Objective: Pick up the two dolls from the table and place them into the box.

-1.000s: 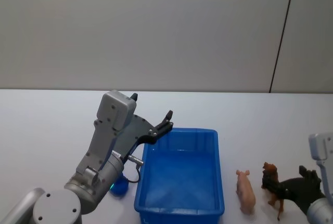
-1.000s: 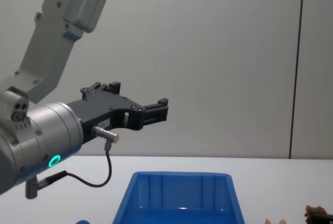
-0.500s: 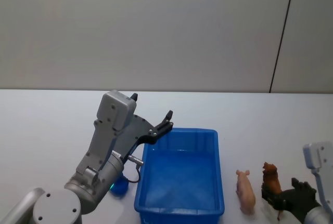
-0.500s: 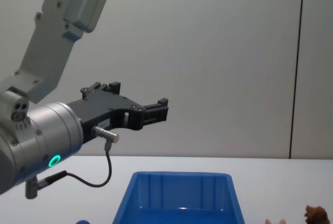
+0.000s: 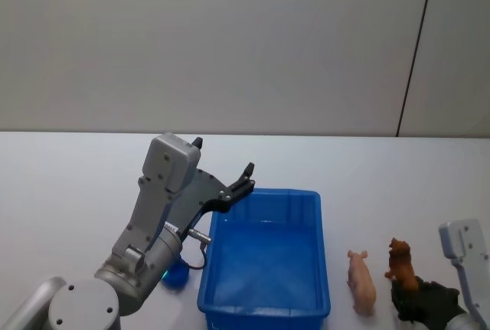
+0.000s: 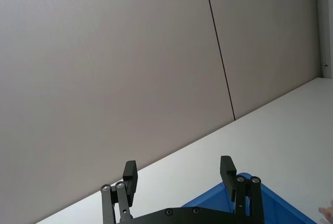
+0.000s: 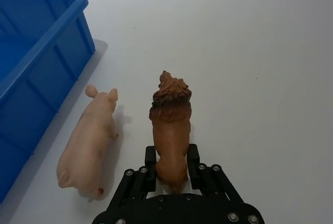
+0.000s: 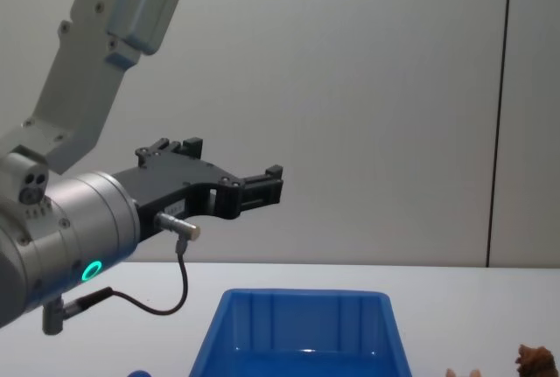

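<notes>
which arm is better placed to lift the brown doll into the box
Right. The right gripper has its jaws against both sides of the brown doll at its rear, near the box. The left gripper hangs open and empty above the box's far left corner.

A white matte table (image 5: 69, 192) spreads across the lower half of the head view. Its far edge meets a plain grey wall (image 5: 230, 39) behind. On that wall, at about 2 o'clock, a thin dark seam (image 5: 414, 54) runs down, leaning slightly, to the table's far edge. From the chest view the seam stands near 3 o'clock.
</notes>
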`<state>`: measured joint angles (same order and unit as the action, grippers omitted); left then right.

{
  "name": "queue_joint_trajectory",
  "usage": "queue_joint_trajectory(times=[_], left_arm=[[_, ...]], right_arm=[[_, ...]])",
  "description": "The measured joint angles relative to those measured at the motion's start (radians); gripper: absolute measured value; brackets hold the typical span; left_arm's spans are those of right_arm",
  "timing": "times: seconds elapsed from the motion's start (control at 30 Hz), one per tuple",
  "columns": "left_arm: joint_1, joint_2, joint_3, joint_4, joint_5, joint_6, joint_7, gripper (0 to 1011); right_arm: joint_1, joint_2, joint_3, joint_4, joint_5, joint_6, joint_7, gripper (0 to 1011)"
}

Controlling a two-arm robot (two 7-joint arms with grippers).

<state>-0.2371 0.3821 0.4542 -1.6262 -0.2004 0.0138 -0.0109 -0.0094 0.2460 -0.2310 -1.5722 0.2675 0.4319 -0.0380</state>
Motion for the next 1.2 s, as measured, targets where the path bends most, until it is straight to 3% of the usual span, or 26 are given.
queue_joint_trajectory(times=[0.13,0.7,1.2], left_arm=[[0.000,0.000,0.000,0.000,0.000,0.000,0.000,1001],[0.000,0.000,0.000,0.000,0.000,0.000,0.000,1001],[0.000,0.000,0.000,0.000,0.000,0.000,0.000,1001]], right_arm=[[0.000,-0.001,-0.001,0.001,-0.007,-0.013,0.009,295],[0.001,0.000,-0.005,-0.077,-0.063,-0.115,0.052,287],[0.068,-0.026,-0.021,-0.086,-0.086,-0.177,0.205,287]])
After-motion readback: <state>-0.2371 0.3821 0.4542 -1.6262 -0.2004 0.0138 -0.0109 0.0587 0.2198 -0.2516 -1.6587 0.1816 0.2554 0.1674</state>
